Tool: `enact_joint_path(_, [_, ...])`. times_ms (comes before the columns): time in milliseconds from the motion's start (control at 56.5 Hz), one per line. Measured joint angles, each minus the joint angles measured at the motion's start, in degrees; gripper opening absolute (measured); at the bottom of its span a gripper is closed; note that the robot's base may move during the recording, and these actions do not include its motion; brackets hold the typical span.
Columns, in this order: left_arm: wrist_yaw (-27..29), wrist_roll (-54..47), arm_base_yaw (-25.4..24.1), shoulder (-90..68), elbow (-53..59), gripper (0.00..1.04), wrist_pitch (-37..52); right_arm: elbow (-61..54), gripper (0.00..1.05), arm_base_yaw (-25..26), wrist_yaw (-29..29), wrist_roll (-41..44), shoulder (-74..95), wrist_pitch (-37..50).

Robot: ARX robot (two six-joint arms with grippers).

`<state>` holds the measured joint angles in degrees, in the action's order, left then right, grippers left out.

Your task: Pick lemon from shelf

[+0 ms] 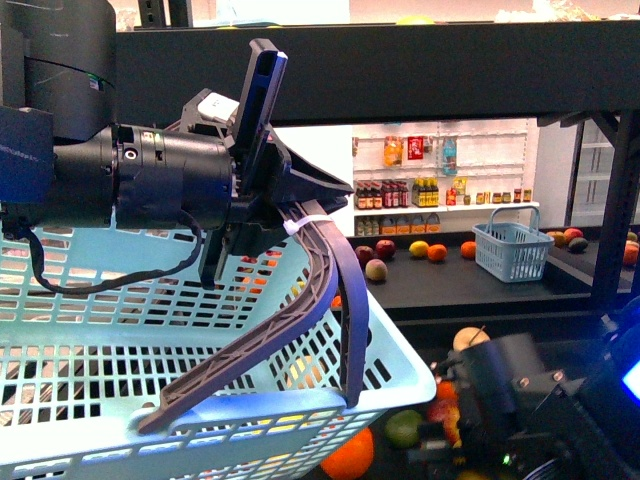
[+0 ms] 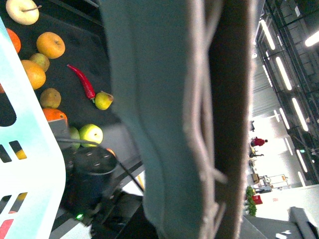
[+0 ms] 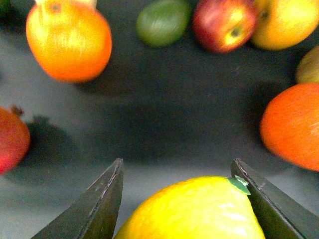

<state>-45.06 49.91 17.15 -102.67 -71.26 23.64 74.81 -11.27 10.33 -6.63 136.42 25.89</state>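
Observation:
The lemon (image 3: 192, 209), bright yellow with a small green sticker, sits between the two dark fingers of my right gripper (image 3: 177, 164), which is shut on it just above the black shelf deck (image 3: 164, 114). In the front view only the right arm's black body (image 1: 530, 400) shows at the lower right, and I cannot make out the lemon there. My left gripper (image 1: 285, 215) is shut on the brown basket handle (image 1: 300, 290) of a light-blue basket (image 1: 120, 340) held up at the left. That handle (image 2: 229, 119) fills the left wrist view.
Around the lemon lie an orange (image 3: 67, 40), a green fruit (image 3: 162, 20), a red apple (image 3: 224, 25), another orange (image 3: 291, 124) and a red fruit (image 3: 10, 139). A small blue basket (image 1: 512, 250) stands on a further deck. A red chilli (image 2: 82, 82) lies among fruit.

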Motion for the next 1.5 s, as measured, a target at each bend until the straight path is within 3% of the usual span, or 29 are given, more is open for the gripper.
enact_joint_path(336, [-2.8, 2.2, -0.1, 1.0, -1.7, 0.08, 0.3, -10.3, 0.6, 4.4, -1.3, -5.6, -21.6, 4.0])
enact_joint_path(584, [-2.8, 2.6, -0.1, 1.6, -1.9, 0.08, 0.3, -10.4, 0.6, 4.3, -2.6, -5.4, -20.8, 3.6])
enact_joint_path(726, [-0.2, 1.6, 0.1, 0.1, -1.6, 0.08, 0.2, -9.1, 0.6, 1.3, -5.3, -1.7, -12.8, 3.5])
enact_joint_path(938, [0.0, 0.4, -0.1, -0.2, -1.5, 0.07, 0.0, -8.4, 0.6, 0.6, 0.9, 9.4, -4.5, 4.5])
enact_joint_path(1168, [-0.1, 0.5, 0.0, -0.2, -1.5, 0.07, 0.0, -8.3, 0.6, 3.9, 6.8, 13.2, -5.6, 9.7])
enact_joint_path(1505, [0.0, 0.4, 0.0, -0.2, -1.5, 0.07, 0.0, -8.2, 0.6, 5.5, 3.5, 9.8, -18.7, 10.3])
